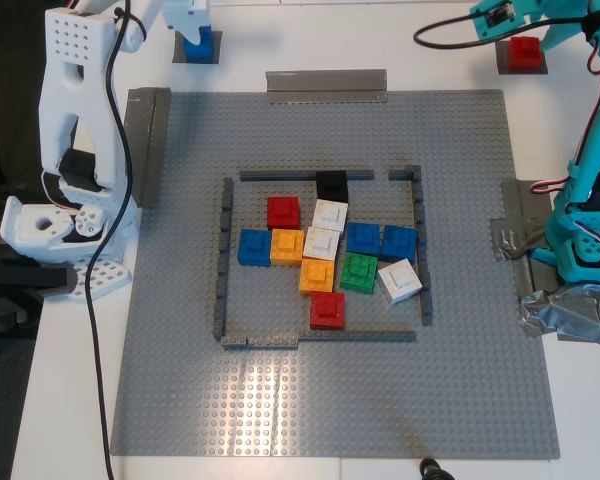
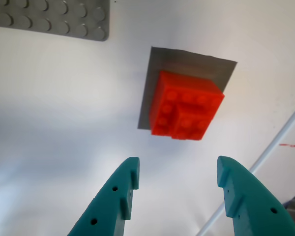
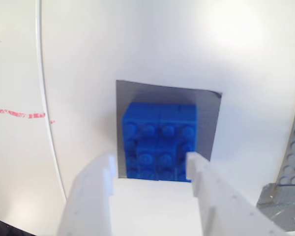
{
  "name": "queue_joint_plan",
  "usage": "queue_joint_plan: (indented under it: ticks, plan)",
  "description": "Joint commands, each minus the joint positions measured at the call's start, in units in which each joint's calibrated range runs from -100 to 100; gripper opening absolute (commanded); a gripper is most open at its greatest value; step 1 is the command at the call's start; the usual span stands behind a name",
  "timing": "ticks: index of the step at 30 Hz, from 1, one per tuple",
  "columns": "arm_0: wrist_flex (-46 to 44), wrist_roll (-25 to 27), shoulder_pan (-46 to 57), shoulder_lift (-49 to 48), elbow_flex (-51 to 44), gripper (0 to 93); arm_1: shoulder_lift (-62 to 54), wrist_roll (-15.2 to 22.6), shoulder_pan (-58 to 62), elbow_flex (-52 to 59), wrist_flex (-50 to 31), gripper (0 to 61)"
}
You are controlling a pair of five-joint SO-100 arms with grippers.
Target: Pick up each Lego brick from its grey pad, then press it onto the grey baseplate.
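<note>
- The baseplate (image 1: 330,400) fills the exterior view; its low dark walls (image 1: 223,250) pen a cluster of loose coloured bricks (image 1: 332,255).
- Only the wrist views show jaw state. My first gripper (image 2: 177,184), teal, is spread wide and holds nothing, short of the red brick (image 2: 187,104), which sits on its pad (image 2: 187,61).
- My second gripper (image 3: 150,172), white, is spread, its tips flanking the near edge of the blue brick (image 3: 159,140) on its pad (image 3: 209,118); whether they touch it I cannot tell.
- The exterior view places the red brick (image 1: 524,52) at its top right and the blue brick (image 1: 199,45) at its top left, both off the baseplate.

No readable text, label or number shows anywhere.
</note>
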Motion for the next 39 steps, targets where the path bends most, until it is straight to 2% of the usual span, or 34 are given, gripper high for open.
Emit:
queue_joint_plan:
  ticks: [1, 10, 18, 20, 23, 33, 39]
  plan:
    - [-0.3, -0.4, -0.5, 1.8, -4.8, 18.4, -1.3, 0.2, -0.1, -5.5, -0.4, 17.2]
    - [-0.3, -1.0, -0.7, 7.7, -13.4, 18.4, -0.3, 0.1, 0.3, -5.8, 0.1, 16.4]
    - [0.2, -0.9, -0.7, 9.6, -13.4, 18.4, 0.1, 0.0, 0.2, -5.7, 0.5, 16.0]
    - [0.3, -1.0, -0.7, 9.7, -13.3, 18.4, 0.1, 0.0, 0.1, -5.7, 0.5, 14.1]
    - [0.3, -1.0, -0.7, 9.7, -13.3, 18.4, 0.1, 0.0, -0.1, -6.0, 0.5, 6.5]
    - [0.3, -1.0, -0.7, 11.1, -12.4, 18.3, -1.6, 0.3, 0.1, -7.6, 1.4, 1.8]
    - [0.2, -1.1, -0.3, 12.1, -13.1, 18.3, -8.4, -1.2, 1.8, -9.1, 4.5, 0.2]
